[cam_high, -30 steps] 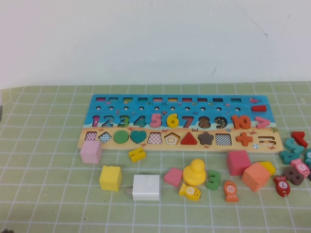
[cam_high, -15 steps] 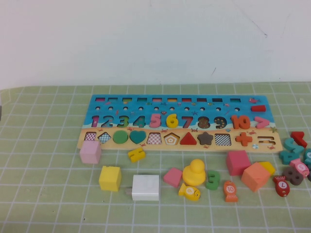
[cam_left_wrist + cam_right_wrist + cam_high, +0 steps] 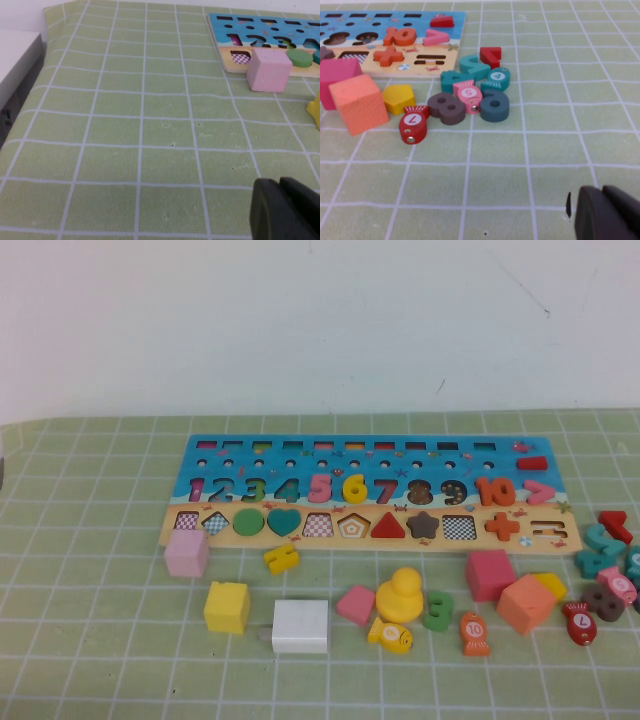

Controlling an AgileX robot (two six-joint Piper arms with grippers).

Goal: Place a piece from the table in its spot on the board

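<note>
The long board (image 3: 370,452) lies across the middle of the green grid mat, blue above, tan strip below. The yellow numeral 6 (image 3: 354,487) sits in the board's numeral row between the pink 5 and the red 7. Neither arm shows in the high view. My left gripper (image 3: 279,186) is shut and empty, low over bare mat, well short of the board's left end (image 3: 225,22). My right gripper (image 3: 601,192) is shut and empty over bare mat, short of the board's right end (image 3: 370,20).
In front of the board lie a pink cube (image 3: 187,552), a yellow H-like piece (image 3: 282,558), a yellow cube (image 3: 227,606), a white cube (image 3: 300,626), a yellow duck (image 3: 400,595), a green 3 (image 3: 438,611), and magenta (image 3: 490,574) and orange (image 3: 526,604) cubes. A heap of numerals and fish (image 3: 605,580) lies at the right.
</note>
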